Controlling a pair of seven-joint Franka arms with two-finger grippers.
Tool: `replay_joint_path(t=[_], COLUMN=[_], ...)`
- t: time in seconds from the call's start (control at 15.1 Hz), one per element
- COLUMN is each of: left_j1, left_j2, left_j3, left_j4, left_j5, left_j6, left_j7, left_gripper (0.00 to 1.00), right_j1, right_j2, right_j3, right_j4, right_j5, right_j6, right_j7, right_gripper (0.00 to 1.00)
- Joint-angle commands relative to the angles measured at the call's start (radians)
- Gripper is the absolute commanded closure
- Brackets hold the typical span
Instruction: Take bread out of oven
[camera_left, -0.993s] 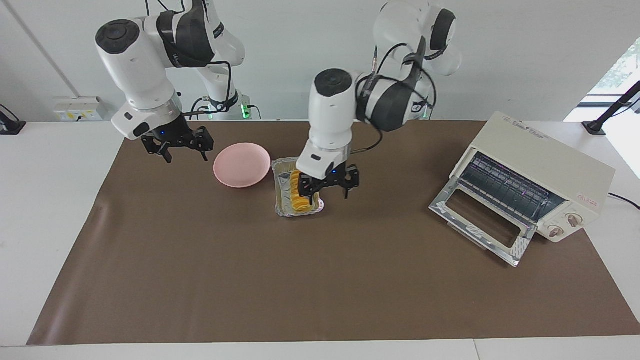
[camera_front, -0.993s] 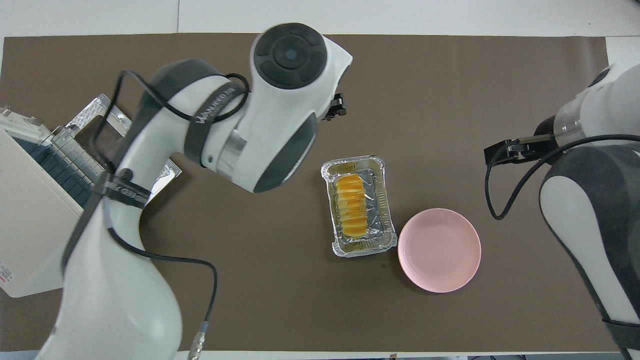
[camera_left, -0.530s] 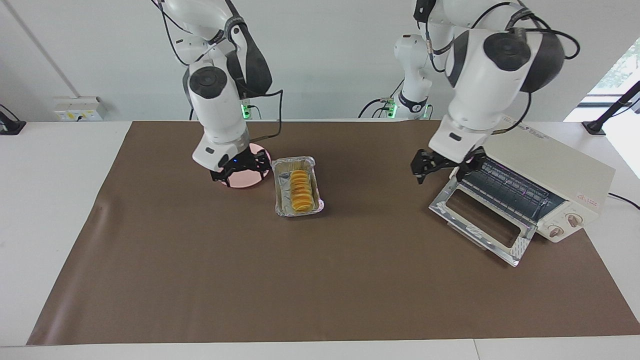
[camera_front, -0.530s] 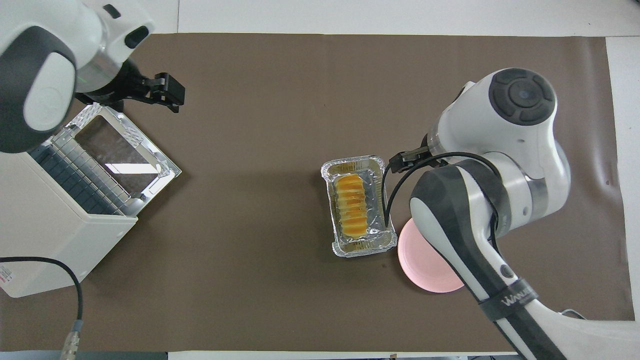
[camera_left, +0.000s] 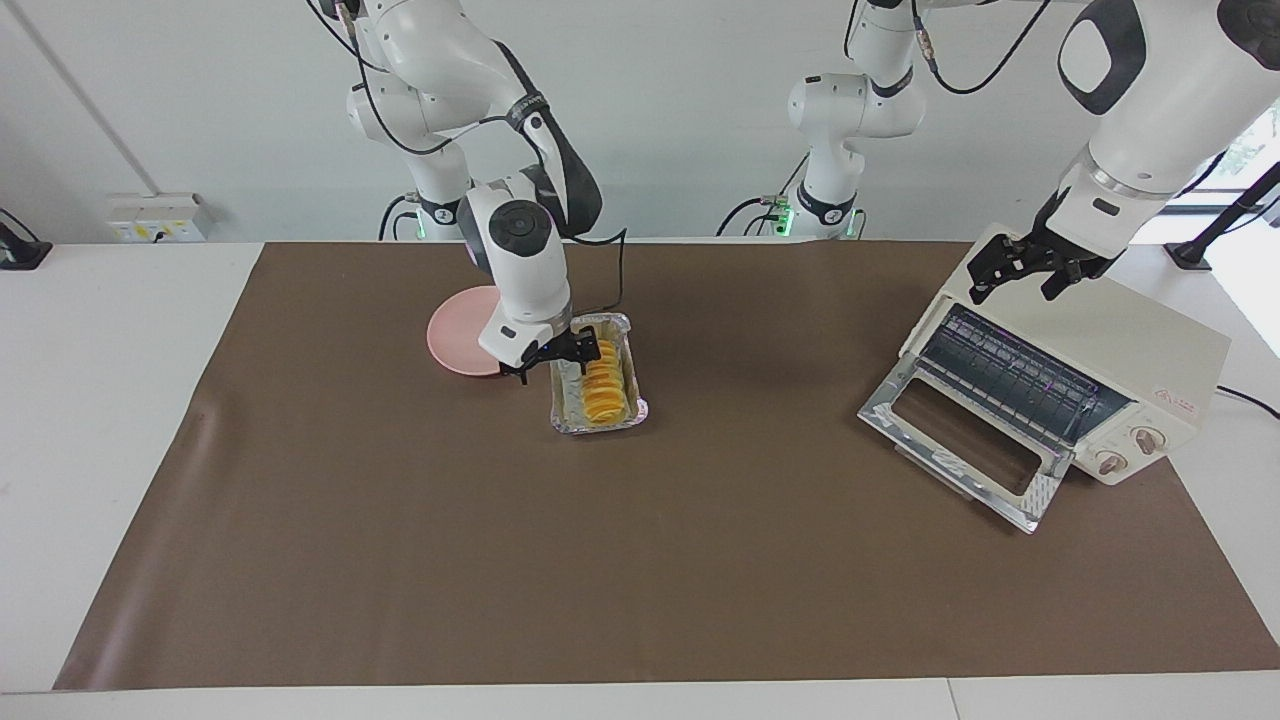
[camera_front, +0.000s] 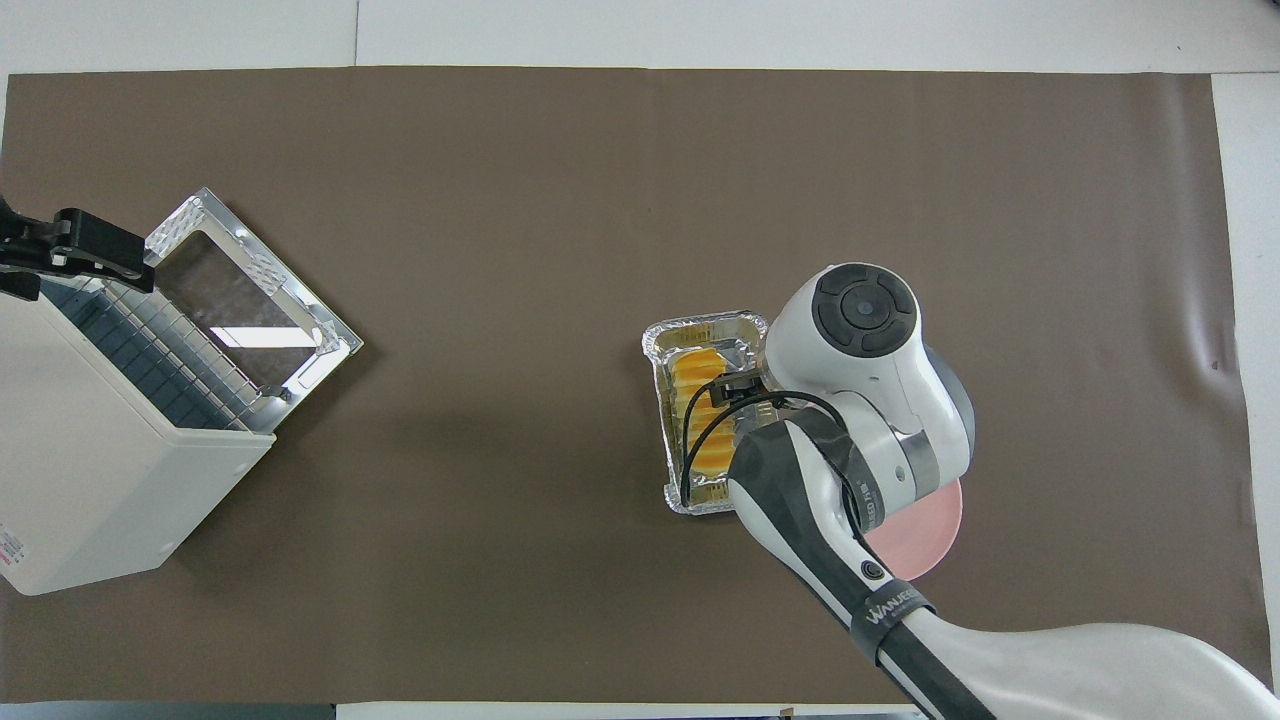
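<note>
Two claws are in view. The right claw (camera_left: 556, 352) is low over the foil tray (camera_left: 563, 420), at the tray's side toward the plate (camera_left: 452, 335), with its fingers spread open; one finger reaches over the bread (camera_left: 604, 388), but I cannot tell if it touches it. It grips nothing. The bread lies in the tray, lengthwise, and it is out of the oven (camera_left: 1100, 340). The tray stands on the brown mat (camera_left: 640, 560) near the middle of the bench (camera_left: 100, 400), and the pink plate is just beside it, toward the right arm's end and a little nearer to the robots. In the overhead view the right arm covers most of the plate and a part of the tray.

The left claw (camera_left: 1030, 265) is up in the air over the top of the oven, at the edge above the oven's opening. Its fingers are open also and hold nothing. The oven stands at the left arm's end of the bench, turned at an angle. Its glass door (camera_left: 965, 440) is folded down onto the mat, and the wire rack (camera_left: 1010, 375) inside shows with nothing on it
</note>
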Motion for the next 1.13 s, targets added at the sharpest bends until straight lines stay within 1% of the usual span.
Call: replay_joint_path(t=[0.0, 0.07, 0.13, 0.2, 0.26, 0.33, 0.4, 0.66, 0.86, 1.06], left_j1=[0.046, 0.06, 0.075, 0.095, 0.095, 0.094, 0.098, 0.1, 0.092, 0.087], left_j2=[-0.089, -0.107, -0.136, -0.153, -0.152, -0.151, -0.144, -0.12, -0.12, -0.121], left_j3=[-0.064, -0.072, -0.107, -0.131, -0.142, -0.159, -0.168, -0.17, -0.17, -0.171], left_j4=[-0.088, -0.11, -0.159, -0.18, -0.176, -0.173, -0.165, -0.153, -0.15, -0.159], left_j5=[-0.004, -0.003, 0.002, 0.013, 0.058, 0.077, 0.076, 0.076, 0.076, 0.074], left_j6=[-0.026, -0.046, -0.051, -0.053, -0.063, -0.059, -0.054, -0.053, -0.046, -0.04], left_j7=[0.061, 0.082, 0.092, 0.096, 0.115, 0.136, 0.139, 0.139, 0.141, 0.136], left_gripper=[0.0, 0.0, 0.0, 0.0, 0.0, 0.0, 0.0, 0.0, 0.0, 0.0], right_j1=[-0.012, -0.014, -0.014, -0.012, -0.012, -0.011, -0.009, -0.011, -0.021, -0.118], right_j2=[-0.026, -0.026, -0.028, -0.029, -0.031, -0.031, -0.031, -0.029, -0.028, -0.017], right_j3=[0.0, 0.0, 0.0, 0.0, 0.001, 0.001, 0.0, 0.001, 0.0, 0.0], right_j4=[-0.089, -0.105, -0.114, -0.125, -0.126, -0.128, -0.128, -0.128, -0.105, -0.044], right_j5=[0.002, 0.005, 0.011, 0.011, 0.011, 0.013, 0.013, 0.014, 0.053, 0.063], right_j6=[0.09, 0.101, 0.103, 0.115, 0.117, 0.117, 0.118, 0.123, 0.125, 0.109], right_j7=[0.017, 0.015, 0.015, 0.021, 0.024, 0.027, 0.029, 0.029, 0.009, -0.086], right_gripper=[0.01, 0.02, 0.06, 0.21, 0.5, 0.79, 1.0, 1.0, 1.0, 1.0])
